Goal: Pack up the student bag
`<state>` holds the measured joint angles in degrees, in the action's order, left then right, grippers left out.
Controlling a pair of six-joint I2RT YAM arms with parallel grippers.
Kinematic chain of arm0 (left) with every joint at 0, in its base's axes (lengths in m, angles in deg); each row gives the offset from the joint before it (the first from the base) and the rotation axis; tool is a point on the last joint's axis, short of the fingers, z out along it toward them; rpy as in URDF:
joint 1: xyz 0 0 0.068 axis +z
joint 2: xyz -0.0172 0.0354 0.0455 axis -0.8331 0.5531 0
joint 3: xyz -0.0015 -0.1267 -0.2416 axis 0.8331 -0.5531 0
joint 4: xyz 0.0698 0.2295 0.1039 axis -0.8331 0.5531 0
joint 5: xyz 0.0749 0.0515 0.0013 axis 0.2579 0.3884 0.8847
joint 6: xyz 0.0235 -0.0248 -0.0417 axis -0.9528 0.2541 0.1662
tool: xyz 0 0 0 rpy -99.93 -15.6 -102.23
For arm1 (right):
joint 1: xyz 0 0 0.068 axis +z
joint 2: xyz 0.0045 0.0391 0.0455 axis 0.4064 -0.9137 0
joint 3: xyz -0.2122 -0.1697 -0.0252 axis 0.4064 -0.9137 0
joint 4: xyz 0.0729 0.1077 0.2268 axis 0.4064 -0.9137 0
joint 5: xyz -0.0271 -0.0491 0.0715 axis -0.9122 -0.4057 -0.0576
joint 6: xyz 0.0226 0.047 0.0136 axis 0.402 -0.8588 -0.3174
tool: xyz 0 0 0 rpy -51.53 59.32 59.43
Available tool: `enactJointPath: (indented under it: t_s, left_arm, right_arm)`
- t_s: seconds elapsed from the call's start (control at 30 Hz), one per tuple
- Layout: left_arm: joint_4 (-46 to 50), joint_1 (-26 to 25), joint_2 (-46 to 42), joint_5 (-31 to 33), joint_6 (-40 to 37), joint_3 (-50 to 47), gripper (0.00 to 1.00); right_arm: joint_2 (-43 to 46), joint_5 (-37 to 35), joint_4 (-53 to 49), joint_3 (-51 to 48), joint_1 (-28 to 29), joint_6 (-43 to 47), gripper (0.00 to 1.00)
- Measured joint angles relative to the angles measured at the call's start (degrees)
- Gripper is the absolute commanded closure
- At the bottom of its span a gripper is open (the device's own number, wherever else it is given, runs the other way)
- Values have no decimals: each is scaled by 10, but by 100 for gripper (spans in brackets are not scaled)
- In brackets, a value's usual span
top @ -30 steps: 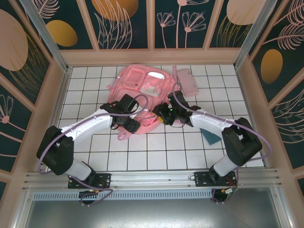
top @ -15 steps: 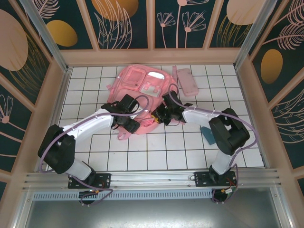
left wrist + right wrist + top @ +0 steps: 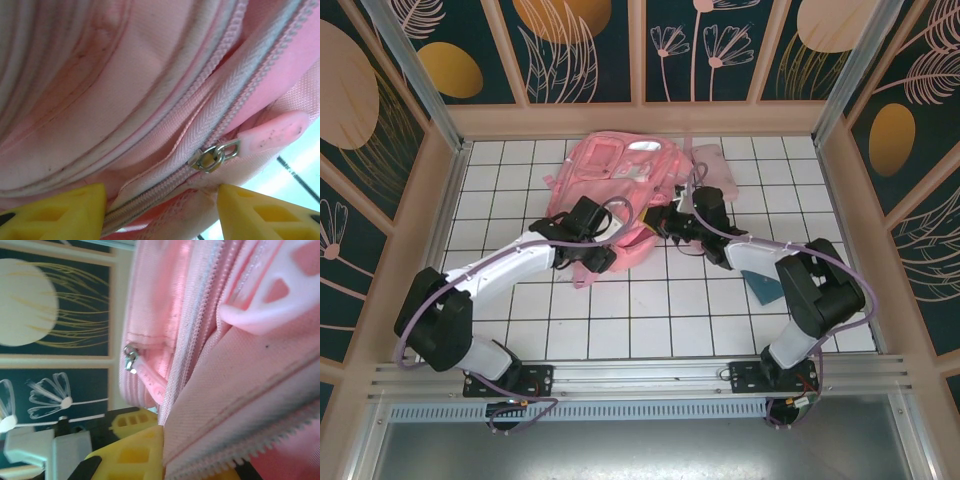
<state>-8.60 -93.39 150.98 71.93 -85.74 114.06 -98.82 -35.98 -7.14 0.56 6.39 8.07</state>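
The student bag [image 3: 615, 170], a big soft pink backpack, lies at the back of the tiled floor with its near right side pulled up. My left gripper [image 3: 598, 258] sits at the bag's near edge. In the left wrist view its yellow fingers [image 3: 55, 210] stand wide apart, and bunched zipper fabric fills the gap [image 3: 161, 200] and touches both. A metal zipper slider [image 3: 212, 156] with a pink rubber tab [image 3: 275, 132] lies just beyond. My right gripper [image 3: 667, 222] is shut on a fold of the bag's zipper edge [image 3: 210, 405] beside its yellow finger [image 3: 130, 452].
A small flat pink pencil pouch [image 3: 720, 165] lies right of the bag, partly under its raised side. A teal flat piece [image 3: 765, 290] rests on the tiles by the right arm. Wooden walls close in the floor on three sides.
My right gripper closed on the bag's edge and swung back and up, lifting that side of the bag toward the pouch. My left gripper stayed at the near edge, narrowing slightly.
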Motion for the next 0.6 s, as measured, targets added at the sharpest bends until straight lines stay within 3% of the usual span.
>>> enactJointPath:
  t_s: [0.23, 0.43, 0.6]
  left_arm:
    - [-31, -1, -24, -5, -16, -17, 44]
    - [-114, -1, -100, -43, -68, -107, 59]
    - [-149, -1, -156, -49, -107, -144, 57]
  right_arm:
    - [0, 36, 77, -10, -13, 0, 90]
    - [-1, 66, 110, -13, -22, -25, 89]
    - [-1, 78, 126, -13, -30, -38, 88]
